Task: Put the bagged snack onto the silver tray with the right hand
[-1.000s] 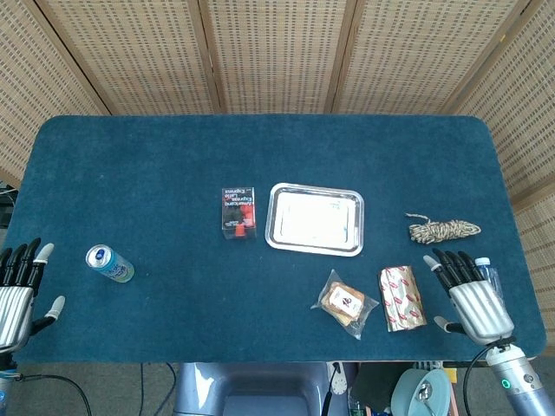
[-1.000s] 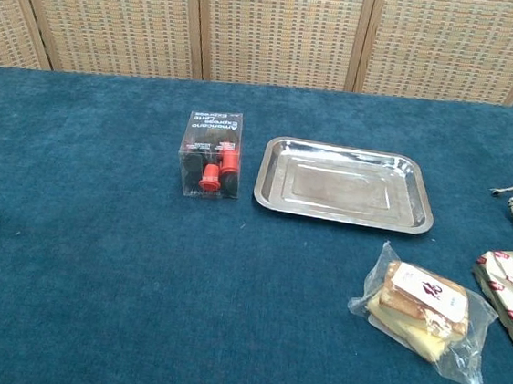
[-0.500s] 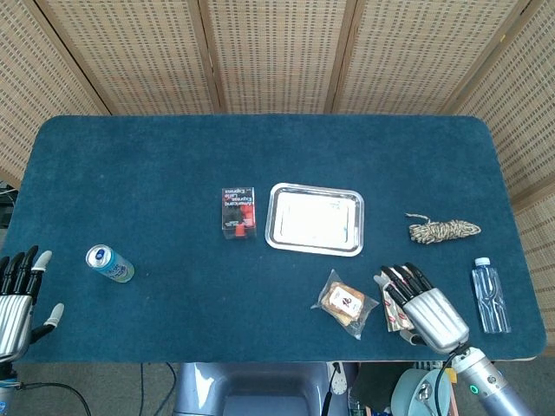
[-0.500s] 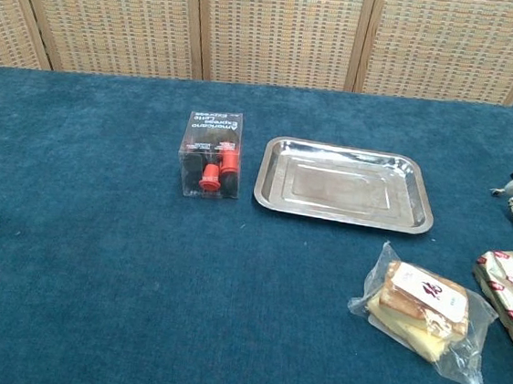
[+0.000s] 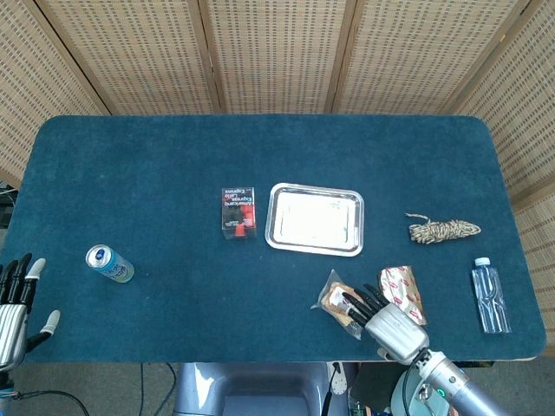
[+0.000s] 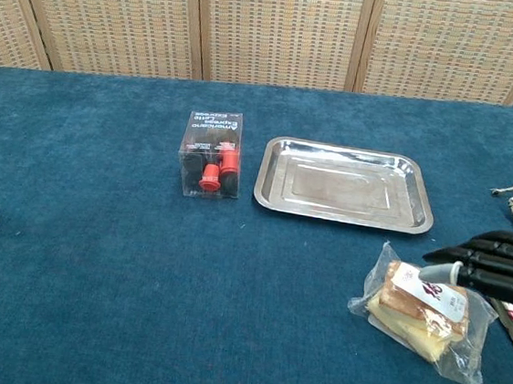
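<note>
Right hand (image 6: 497, 265) hovers over the bagged snack (image 6: 421, 299) near the table's front edge, fingers extended and apart, holding nothing. Recommend lowering squarely and pinching the bag's middle, not its loose film. Silver tray (image 6: 271, 177) waits empty, mid-table beyond.

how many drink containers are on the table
2. A can lies near the table's left edge, and a clear bottle lies near the right edge, below the rope bundle. None seem hidden.
</note>
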Action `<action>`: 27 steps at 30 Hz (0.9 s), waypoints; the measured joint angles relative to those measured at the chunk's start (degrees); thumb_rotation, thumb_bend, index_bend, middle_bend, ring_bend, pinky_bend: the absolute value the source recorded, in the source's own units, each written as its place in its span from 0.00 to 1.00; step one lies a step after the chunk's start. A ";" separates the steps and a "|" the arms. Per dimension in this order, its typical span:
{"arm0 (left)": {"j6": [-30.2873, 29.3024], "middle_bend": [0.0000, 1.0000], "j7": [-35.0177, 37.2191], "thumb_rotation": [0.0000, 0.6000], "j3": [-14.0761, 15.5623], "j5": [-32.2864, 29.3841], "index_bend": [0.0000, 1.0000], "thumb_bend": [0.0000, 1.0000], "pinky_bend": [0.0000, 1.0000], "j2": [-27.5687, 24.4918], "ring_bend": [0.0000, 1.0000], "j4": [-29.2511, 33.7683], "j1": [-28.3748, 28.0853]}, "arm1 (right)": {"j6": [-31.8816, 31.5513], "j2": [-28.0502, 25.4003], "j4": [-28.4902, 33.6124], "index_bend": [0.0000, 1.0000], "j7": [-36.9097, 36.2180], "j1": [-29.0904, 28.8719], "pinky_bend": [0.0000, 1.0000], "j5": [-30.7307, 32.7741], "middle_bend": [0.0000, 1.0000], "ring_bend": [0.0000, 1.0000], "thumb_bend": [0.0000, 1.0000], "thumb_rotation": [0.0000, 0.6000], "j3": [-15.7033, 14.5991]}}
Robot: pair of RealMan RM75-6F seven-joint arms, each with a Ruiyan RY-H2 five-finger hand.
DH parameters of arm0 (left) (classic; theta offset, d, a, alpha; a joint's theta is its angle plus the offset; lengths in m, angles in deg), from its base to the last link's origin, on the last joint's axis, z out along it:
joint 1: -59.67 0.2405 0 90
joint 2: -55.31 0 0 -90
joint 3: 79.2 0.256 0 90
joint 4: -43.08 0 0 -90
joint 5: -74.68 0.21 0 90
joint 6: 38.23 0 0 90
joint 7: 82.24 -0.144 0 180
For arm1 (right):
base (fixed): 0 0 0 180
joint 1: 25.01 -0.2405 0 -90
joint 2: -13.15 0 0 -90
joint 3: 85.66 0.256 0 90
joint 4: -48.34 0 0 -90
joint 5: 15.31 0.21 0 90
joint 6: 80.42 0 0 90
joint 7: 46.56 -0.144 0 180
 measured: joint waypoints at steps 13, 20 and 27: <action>-1.27 0.00 2.17 1.00 0.04 0.89 0.00 0.32 0.00 0.00 0.00 -1.16 0.97 | 6.36 1.17 4.21 0.00 7.26 -3.47 0.00 2.86 0.00 0.00 0.08 1.00 1.02; -1.26 0.00 4.97 1.00 -0.27 0.00 0.00 0.32 0.00 0.04 0.00 -2.82 1.33 | 11.72 2.26 4.84 0.00 9.27 -6.61 0.00 7.55 0.00 0.00 0.08 1.00 2.91; -0.28 0.00 7.95 1.00 -0.92 -1.55 0.00 0.32 0.00 0.09 0.00 -4.77 1.21 | 16.40 3.29 4.94 0.00 10.54 -10.30 0.00 11.67 0.00 0.00 0.08 1.00 4.86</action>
